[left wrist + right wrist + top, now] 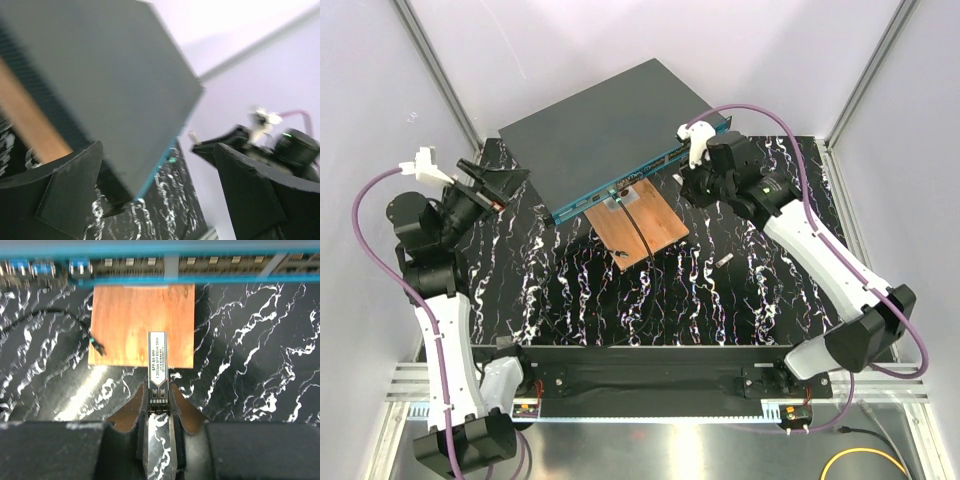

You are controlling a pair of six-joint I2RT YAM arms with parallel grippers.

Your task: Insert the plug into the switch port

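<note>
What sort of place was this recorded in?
Probably a robotics lab test cell: white panel walls on aluminium framing, a black marbled table, and a network switch laid out as a workpiece.

Left tool (pixel 503 181) wide open, right tool (pixel 158 395) closed.

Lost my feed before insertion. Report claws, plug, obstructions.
Left claw open, by the switch edge. Right claw shut on plug, short of the ports. Wooden board below the ports; no blocker seen.
</note>
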